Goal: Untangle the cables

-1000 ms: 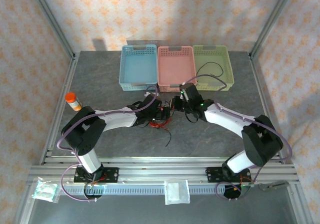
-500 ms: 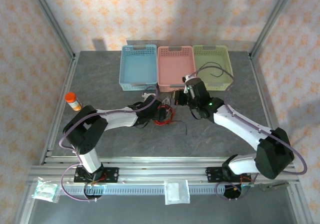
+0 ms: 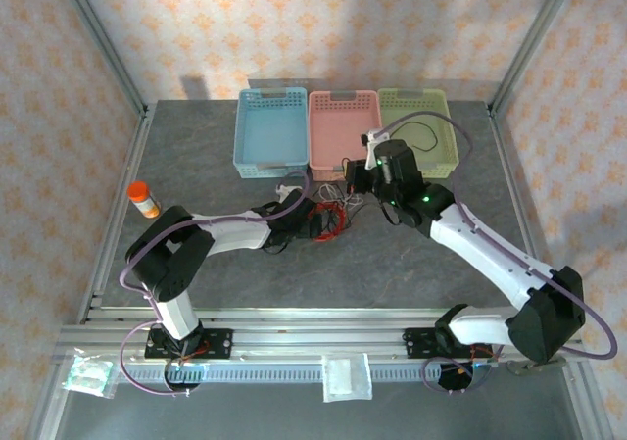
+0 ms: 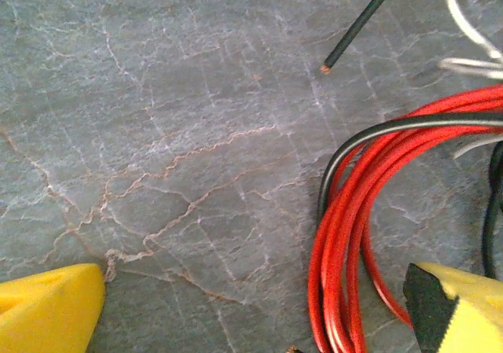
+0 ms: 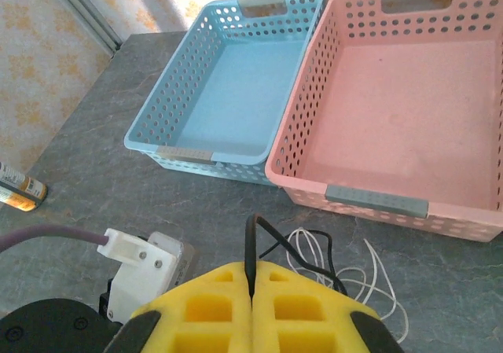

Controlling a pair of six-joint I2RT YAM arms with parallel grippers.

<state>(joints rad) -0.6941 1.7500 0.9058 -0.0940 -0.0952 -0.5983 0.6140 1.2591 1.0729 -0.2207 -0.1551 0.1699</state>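
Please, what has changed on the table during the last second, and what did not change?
The right gripper, shut on the black cable, moved farther back toward the pink basket, dragging the cable's loose tail along. The left gripper stayed open over the red cables; the basket and the orange bottle did not move.

cables [image 3: 331, 217]: a red, black and whitish tangle lay on the table [image 3: 245, 273]
left gripper [image 3: 315, 226]: sat low at the tangle's left side
right gripper [image 3: 351, 177]: hung beside the pink basket [image 3: 345, 131]
bottle [image 3: 144, 199]: stood near the table's left edge
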